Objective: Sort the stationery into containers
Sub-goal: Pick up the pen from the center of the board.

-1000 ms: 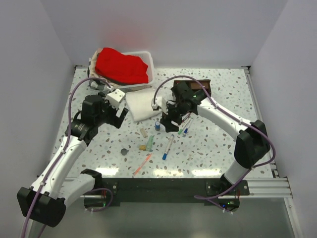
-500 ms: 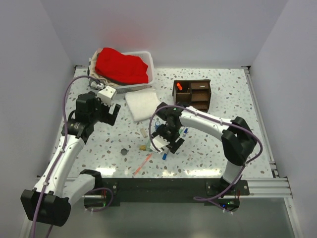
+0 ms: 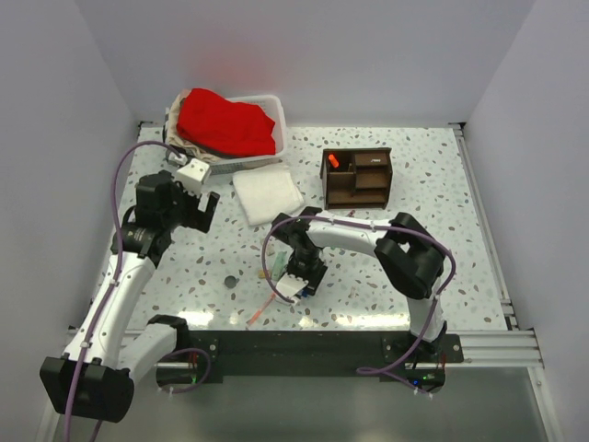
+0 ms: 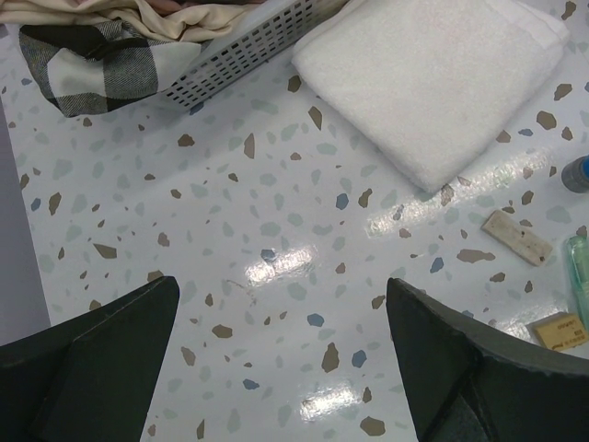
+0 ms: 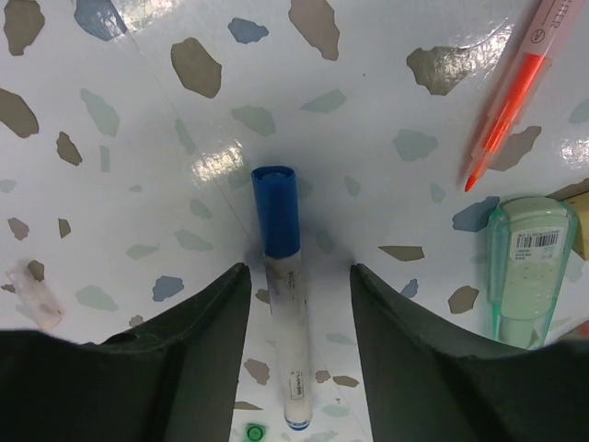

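Observation:
The dark brown wooden organizer (image 3: 356,177) stands at the back right with an orange-capped marker (image 3: 333,161) in its left compartment. My right gripper (image 3: 296,281) is low over the scattered stationery. In the right wrist view the gripper (image 5: 297,272) is open, its jaws either side of a blue-capped white pen (image 5: 279,267) lying on the table. A pink-red pen (image 5: 511,101) and a pale green block (image 5: 529,267) lie to its right. My left gripper (image 3: 204,207) hovers open and empty (image 4: 281,285) over bare table. A beige block (image 4: 517,237) and a tiny blue bottle (image 4: 578,173) lie at its right.
A folded white cloth (image 3: 267,193) lies beside the white basket (image 3: 276,115) holding red cloth at the back left. A dark disc (image 3: 230,282) lies left of the right gripper. The pink-red pen (image 3: 262,308) lies near the front edge. Walls enclose the table.
My right arm has swung from near the organizer toward the front and come down over the blue-capped pen. My left arm has drawn back a little to the left.

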You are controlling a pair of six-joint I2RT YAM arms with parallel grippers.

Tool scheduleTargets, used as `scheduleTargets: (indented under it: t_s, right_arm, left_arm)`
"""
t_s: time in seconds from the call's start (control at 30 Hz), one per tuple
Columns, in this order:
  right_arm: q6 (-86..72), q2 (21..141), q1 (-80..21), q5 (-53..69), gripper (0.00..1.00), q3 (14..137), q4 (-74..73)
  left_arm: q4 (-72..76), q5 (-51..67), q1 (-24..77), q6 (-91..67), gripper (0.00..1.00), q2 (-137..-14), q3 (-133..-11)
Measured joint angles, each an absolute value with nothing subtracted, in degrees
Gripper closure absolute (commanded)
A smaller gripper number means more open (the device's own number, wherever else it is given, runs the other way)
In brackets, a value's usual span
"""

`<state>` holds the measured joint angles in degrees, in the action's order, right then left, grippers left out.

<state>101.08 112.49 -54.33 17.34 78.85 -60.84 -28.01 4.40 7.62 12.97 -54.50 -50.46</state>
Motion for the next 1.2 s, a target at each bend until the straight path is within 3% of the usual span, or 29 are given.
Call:
scheduleTargets:
  t_s: [0.2,0.37,0.47,0.63,0.87,1.07,1.2]
  right_arm:
    - [101.08,112.51,-54.35,16.43,0.66,79.24,-60.97]
    - [100.90,112.51,-54.37,15.94,0.63,78.63,-59.92]
    - [100.88,111.31,-54.39,15.88,0.66,76.18,-57.49]
    - [99.26,109.30,-54.39,15.84,1.00,73.36,-53.93]
    - [93.27,109.10,-54.24,16.27,1.00,75.13,-54.43]
    - [82.39,108.84,-50.50,24.47,1.00,93.86,-59.31]
    - [64.66,107.81,-43.88,34.30,1.00,111.59,-54.98]
  left_arm:
    - [-27.94,4.43,7.51,12.80,0.00,-54.50,-50.46]
    - [-27.92,4.49,7.51,12.67,0.00,-54.52,-50.46]
    - [-27.90,4.49,7.51,12.67,0.00,-54.61,-50.46]
    - [-27.81,4.67,7.51,12.60,0.00,-55.11,-50.46]
    - [-27.22,5.30,7.51,12.64,0.00,-55.72,-50.46]
    - [-25.71,5.85,7.51,12.95,0.01,-57.30,-50.46]
    - [-24.40,6.57,7.51,12.99,0.01,-59.75,-50.46]
